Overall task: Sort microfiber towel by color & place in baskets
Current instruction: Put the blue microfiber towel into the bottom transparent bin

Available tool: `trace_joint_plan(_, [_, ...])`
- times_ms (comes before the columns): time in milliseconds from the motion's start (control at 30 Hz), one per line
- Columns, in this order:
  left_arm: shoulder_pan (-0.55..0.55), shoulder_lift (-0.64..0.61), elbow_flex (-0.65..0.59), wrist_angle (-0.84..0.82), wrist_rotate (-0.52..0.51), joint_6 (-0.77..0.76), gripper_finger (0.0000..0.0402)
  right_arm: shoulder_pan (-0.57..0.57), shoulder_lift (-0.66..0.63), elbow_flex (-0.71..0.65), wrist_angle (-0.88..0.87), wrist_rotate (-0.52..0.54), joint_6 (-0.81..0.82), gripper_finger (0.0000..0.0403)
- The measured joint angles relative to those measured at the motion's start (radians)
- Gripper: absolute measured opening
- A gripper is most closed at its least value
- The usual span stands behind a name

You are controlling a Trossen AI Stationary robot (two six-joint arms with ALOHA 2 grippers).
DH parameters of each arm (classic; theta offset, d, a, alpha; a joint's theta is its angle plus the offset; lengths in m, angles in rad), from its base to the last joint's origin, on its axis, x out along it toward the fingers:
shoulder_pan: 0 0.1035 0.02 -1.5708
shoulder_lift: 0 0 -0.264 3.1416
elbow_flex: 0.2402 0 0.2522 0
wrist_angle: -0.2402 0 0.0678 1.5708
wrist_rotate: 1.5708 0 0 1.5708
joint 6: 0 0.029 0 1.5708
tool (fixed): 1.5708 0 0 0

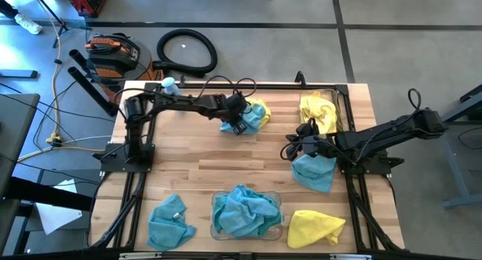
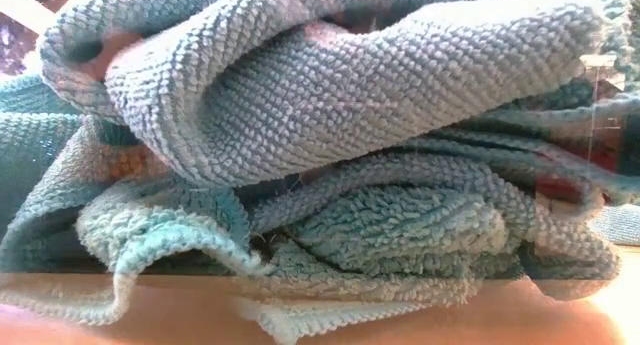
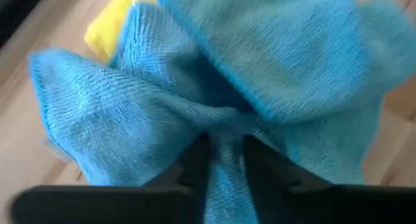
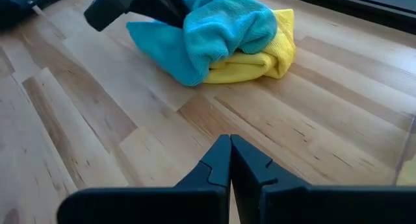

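Currently the left hand [image 1: 239,124] is at the far middle of the wooden worktop [image 1: 188,169], its fingers [image 3: 195,162] closed narrowly on a fold of a teal towel [image 3: 214,87] that lies over a yellow towel [image 4: 260,55]; the two cloths form one small heap. The right hand [image 1: 290,149] sits to the right of that heap, well apart from it, with its fingers [image 4: 218,162] pressed fully together and nothing between them, low over bare wood. Just beside it, on its near side, lies another teal cloth [image 1: 315,173].

A clear basket [image 1: 279,228] at the near middle edge holds a crumpled pile of teal towels [image 1: 245,209], which fills the low view. At the far right of the worktop stands the second basket [image 1: 345,102], with a yellow cloth [image 1: 319,111] in it. A loose teal towel [image 1: 169,221] lies at the near left and a loose yellow towel [image 1: 315,227] at the near right, just beside the near basket.
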Motion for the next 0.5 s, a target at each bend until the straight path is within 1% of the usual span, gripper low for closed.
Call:
trace_joint_plan(67, [0.000,0.008,0.009,-0.025,0.000,-0.001,0.0033,0.000,0.000,0.000,0.000,0.000,0.000,0.0000])
trace_joint_plan(100, [0.000,0.008,0.012,-0.037,-0.002,-0.005,0.0017,0.000,0.000,0.000,0.000,0.000,-0.002,0.0000])
trace_joint_plan(133, [0.000,0.006,0.014,-0.045,-0.004,-0.014,0.0010,0.000,0.000,0.000,0.000,0.000,-0.006,0.0000])
trace_joint_plan(200, [0.000,-0.006,0.022,-0.062,-0.006,-0.007,0.0008,0.000,0.000,0.000,0.000,0.000,-0.011,0.0000])
trace_joint_plan(300, [-0.012,-0.052,0.049,-0.104,-0.041,0.001,0.0002,0.000,0.000,0.000,-0.003,0.000,-0.011,0.0000])
trace_joint_plan(500, [-0.059,-0.212,0.061,-0.126,-0.079,0.010,0.0001,0.000,0.000,0.000,-0.007,-0.001,-0.011,0.0000])
